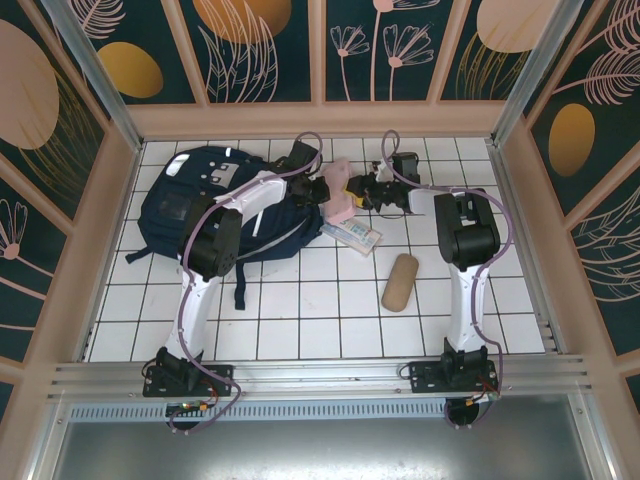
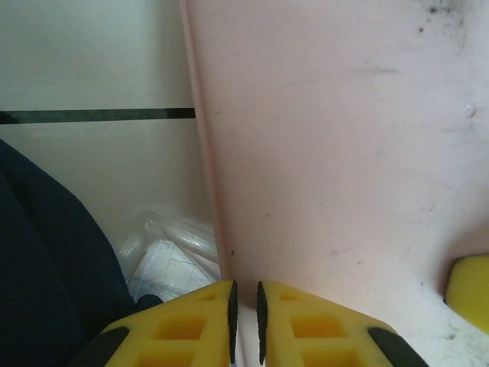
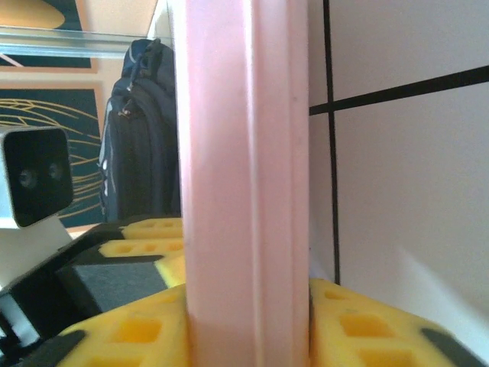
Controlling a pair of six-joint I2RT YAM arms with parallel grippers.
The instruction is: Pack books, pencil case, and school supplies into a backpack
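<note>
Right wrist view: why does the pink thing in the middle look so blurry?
Right wrist view: the pink object is too near the lens, so its edges smear; the backpack behind looks sharper. Top external view: even light, soft shadows, nothing blurred.

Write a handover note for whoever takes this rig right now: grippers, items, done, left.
Left gripper: letting go of an edge of the pale pink flat book, just right of the large navy fabric backpack.
Right gripper: shut on the same book.
On the white tiled table: clear printed supplies packet beside the backpack; tan oblong pencil case nearer the arms.
Done: cannot tell what is already inside.
Left: book, packet and case go in.
</note>
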